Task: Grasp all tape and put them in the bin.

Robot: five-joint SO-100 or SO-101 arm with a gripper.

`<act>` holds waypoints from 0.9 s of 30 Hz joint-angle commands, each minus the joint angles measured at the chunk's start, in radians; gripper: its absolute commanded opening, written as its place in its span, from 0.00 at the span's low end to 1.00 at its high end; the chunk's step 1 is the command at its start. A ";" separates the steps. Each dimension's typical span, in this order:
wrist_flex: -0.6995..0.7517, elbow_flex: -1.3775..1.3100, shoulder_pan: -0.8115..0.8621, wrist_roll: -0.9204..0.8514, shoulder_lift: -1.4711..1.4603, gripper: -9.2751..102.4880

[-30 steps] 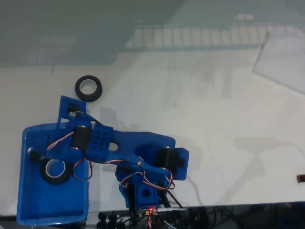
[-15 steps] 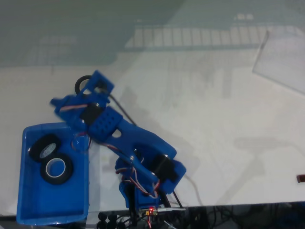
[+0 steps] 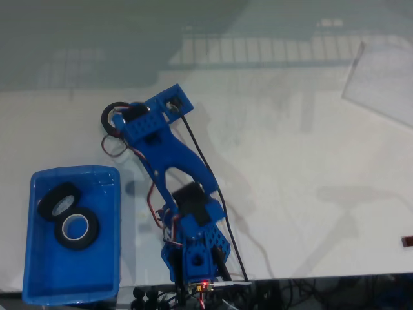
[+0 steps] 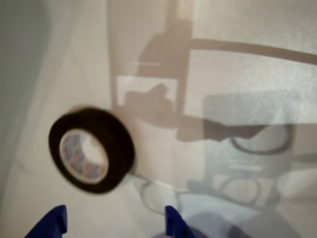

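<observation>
Two tape rolls (image 3: pixel 68 216) lie in the bin (image 3: pixel 39 284) at the near left of the fixed view, so the step in hand looks like fetching the last tape roll (image 4: pixel 92 149), which lies on the bare desk (image 3: pixel 290 161) beyond it. The fingers (image 4: pixel 113 225) hang spread and empty just short of it; they likely need to descend astride its wall. Open desk lies all around.
</observation>
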 commanded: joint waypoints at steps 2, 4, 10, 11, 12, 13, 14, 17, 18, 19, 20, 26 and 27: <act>-0.002 -0.127 0.003 -0.011 -0.094 0.31; -0.002 -0.172 0.003 -0.012 -0.152 0.31; 0.032 -0.308 -0.008 -0.032 -0.331 0.31; 0.041 -0.331 -0.011 -0.037 -0.359 0.31; 0.048 -0.351 -0.014 -0.041 -0.387 0.31; 0.054 -0.370 -0.015 -0.043 -0.410 0.31; 0.055 -0.387 -0.015 -0.044 -0.433 0.31; 0.057 -0.425 -0.021 -0.048 -0.494 0.31; 0.057 -0.433 -0.025 -0.049 -0.511 0.31; 0.057 -0.440 -0.026 -0.049 -0.526 0.31; 0.057 -0.449 -0.029 -0.049 -0.541 0.30; 0.046 -0.503 -0.048 -0.049 -0.632 0.26; 0.044 -0.509 -0.051 -0.049 -0.646 0.24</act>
